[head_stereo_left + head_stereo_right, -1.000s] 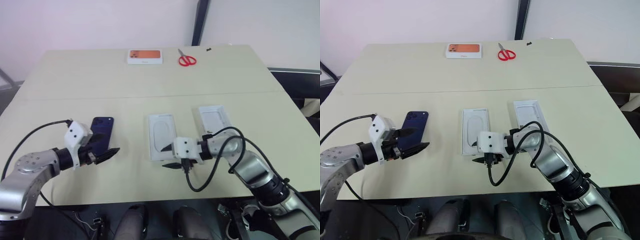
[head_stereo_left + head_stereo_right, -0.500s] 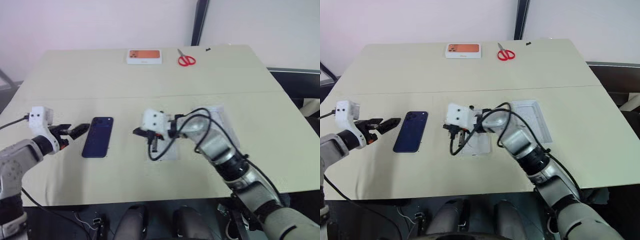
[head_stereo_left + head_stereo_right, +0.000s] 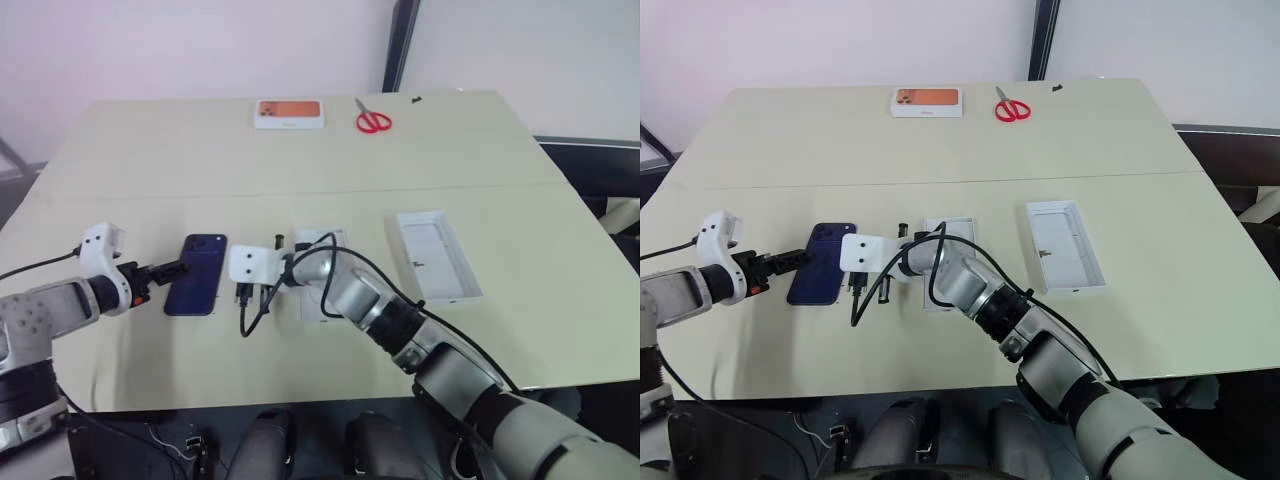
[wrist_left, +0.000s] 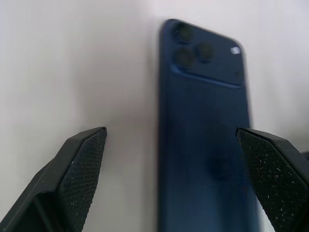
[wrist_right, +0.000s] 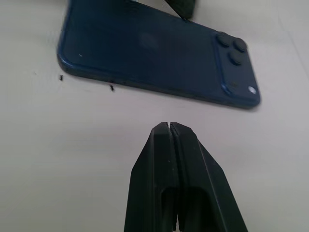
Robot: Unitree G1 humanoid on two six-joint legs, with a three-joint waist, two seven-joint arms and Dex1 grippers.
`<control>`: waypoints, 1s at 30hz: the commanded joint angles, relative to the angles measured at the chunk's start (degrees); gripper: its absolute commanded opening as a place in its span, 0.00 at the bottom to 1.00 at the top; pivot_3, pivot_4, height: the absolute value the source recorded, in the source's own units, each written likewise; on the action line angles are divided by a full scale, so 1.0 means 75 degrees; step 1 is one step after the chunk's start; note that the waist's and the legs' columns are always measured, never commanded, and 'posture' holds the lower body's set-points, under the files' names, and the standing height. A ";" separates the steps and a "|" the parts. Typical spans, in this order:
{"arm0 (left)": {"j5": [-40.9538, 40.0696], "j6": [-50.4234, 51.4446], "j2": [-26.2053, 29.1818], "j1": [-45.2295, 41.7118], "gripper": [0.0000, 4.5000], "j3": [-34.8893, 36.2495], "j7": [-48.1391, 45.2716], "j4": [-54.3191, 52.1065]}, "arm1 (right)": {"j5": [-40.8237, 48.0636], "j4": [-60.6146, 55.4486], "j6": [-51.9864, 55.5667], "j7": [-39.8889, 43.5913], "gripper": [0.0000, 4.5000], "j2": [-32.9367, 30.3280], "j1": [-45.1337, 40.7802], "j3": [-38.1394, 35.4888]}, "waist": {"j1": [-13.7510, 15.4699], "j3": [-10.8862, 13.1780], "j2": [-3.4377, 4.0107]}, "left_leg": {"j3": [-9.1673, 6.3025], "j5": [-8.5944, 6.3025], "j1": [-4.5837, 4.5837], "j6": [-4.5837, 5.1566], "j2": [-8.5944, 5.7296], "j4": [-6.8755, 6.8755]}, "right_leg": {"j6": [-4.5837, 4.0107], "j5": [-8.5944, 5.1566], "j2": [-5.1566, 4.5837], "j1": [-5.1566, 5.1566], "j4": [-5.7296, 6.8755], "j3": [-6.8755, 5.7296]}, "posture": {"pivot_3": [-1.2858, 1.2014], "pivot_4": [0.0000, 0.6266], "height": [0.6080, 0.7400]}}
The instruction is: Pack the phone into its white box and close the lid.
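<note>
Phone at the left of the worktop, boxes to its right, two items at the far edge.

The phone (image 3: 197, 273) lies flat on the worktop (image 3: 300, 170), back up, its camera corner at the far end. The left end effector (image 3: 168, 272) sits just left of it, with one fingertip (image 4: 82, 164) on the bare worktop beside the phone and the other over the phone. The right end effector (image 3: 856, 293) is just right of the phone, apart from it. Behind that arm lies a flat insert (image 3: 322, 240). The lid (image 3: 437, 255) rests well to the right. At the far edge, a flat box (image 3: 290, 113) lies left of the scissors (image 3: 374, 120).
</note>
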 commanded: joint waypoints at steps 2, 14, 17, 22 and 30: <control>-0.0157 0.0647 -0.0455 0.0047 1.00 -0.0312 -0.0013 -0.0063 | -0.0183 0.0189 -0.0371 -0.0077 0.01 0.0281 -0.0172 -0.0018 | 0.0000 -0.0002 0.0002 | 0.0000 0.0000 0.0005 0.0000 0.0000 0.0000 | 0.0000 0.0000 0.0000 0.0004 0.0000 0.0000 | 0.52 0.24 1.00; -0.0284 0.1446 -0.1695 -0.0508 1.00 0.0364 0.0128 -0.0452 | -0.0381 0.0395 -0.0536 -0.0087 0.01 0.0385 -0.0186 -0.0172 | 0.0021 -0.0006 -0.0001 | -0.0006 -0.0001 0.0032 -0.0001 -0.0006 -0.0002 | 0.0000 0.0000 -0.0003 0.0031 -0.0001 -0.0002 | 0.52 0.24 1.00; -0.0255 0.1566 -0.1826 -0.0643 1.00 0.0589 0.0166 -0.0432 | -0.0421 0.0356 -0.0516 -0.0087 0.01 0.0399 -0.0128 -0.0188 | 0.0019 -0.0007 -0.0002 | -0.0006 0.0000 0.0032 -0.0001 -0.0006 -0.0002 | 0.0000 0.0000 -0.0003 0.0031 -0.0001 -0.0002 | 0.52 0.24 1.00; -0.0103 0.1539 -0.1802 -0.0803 1.00 0.0845 0.0159 -0.0256 | -0.0485 0.0295 -0.0515 -0.0068 0.01 0.0372 -0.0063 -0.0222 | 0.0012 -0.0007 -0.0002 | -0.0006 0.0000 0.0032 -0.0002 -0.0007 -0.0003 | 0.0000 0.0000 -0.0003 0.0031 -0.0001 -0.0003 | 0.52 0.24 1.00; -0.0351 0.1574 -0.1922 -0.0992 1.00 0.0948 0.0139 -0.0154 | -0.0524 0.0288 -0.0538 -0.0056 0.01 0.0350 -0.0044 -0.0262 | 0.0006 -0.0007 -0.0002 | -0.0007 0.0000 0.0032 -0.0003 -0.0006 -0.0003 | 0.0000 0.0000 -0.0003 0.0030 -0.0002 -0.0003 | 0.52 0.24 1.00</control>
